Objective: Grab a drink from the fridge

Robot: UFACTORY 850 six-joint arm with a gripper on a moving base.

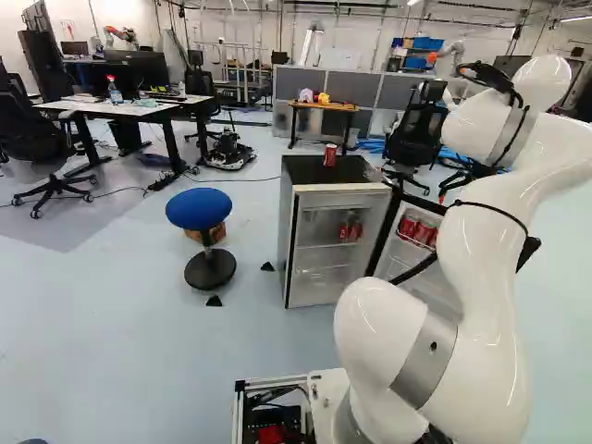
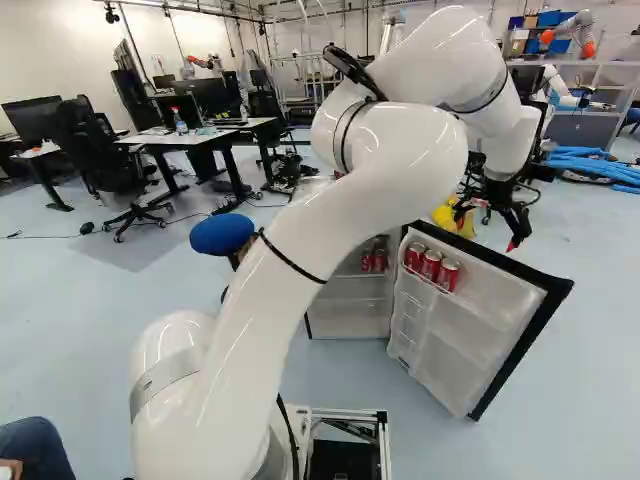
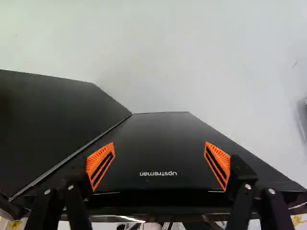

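Open upright fridge point(image 1: 287, 231), red cans point(image 2: 431, 265) on top, inside, in door point(image 2: 475, 335)

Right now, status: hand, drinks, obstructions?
Hand open, empty. Red cans upright inside open fridge door. Door stands between hand and those cans.

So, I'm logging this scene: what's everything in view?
Fridge: one, black and grey, ahead, door open.
Cans: at least six, red; atop, inside and in door.
Stool: one, blue seat, near fridge.
Desks: at least two, pale tops, beyond stool.
Office chairs: several, black, by desks and behind fridge.
Table: one, brown, behind fridge.
Hoses: several, blue, beyond fridge.
Another robot: at least one, white and orange, far end.
Arm: one, white, in foreground.
Gripper: one, black, open, near fridge door.
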